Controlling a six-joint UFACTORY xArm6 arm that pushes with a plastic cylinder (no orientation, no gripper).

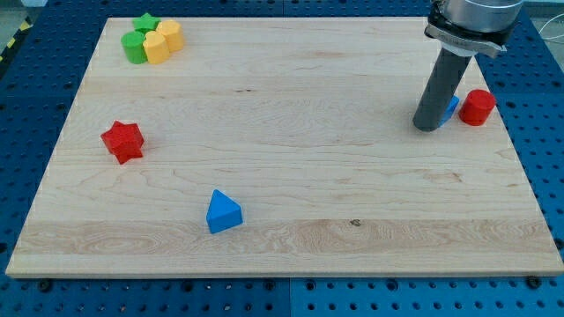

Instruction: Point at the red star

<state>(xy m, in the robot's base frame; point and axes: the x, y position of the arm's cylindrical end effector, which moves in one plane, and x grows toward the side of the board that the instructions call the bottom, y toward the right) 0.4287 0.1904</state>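
Note:
The red star (122,141) lies near the board's left edge, midway down the view. My tip (428,126) rests on the board at the view's upper right, far to the right of the red star. A blue block (452,109), mostly hidden behind the rod, touches or nearly touches it on the right. A red cylinder (478,106) stands just right of that blue block.
A blue triangular block (223,212) lies left of centre, toward the bottom. At the top left sits a cluster: a green star (145,24), a green block (134,47), and two yellow blocks (169,35) (156,48). The wooden board (291,238) lies on a blue pegboard table.

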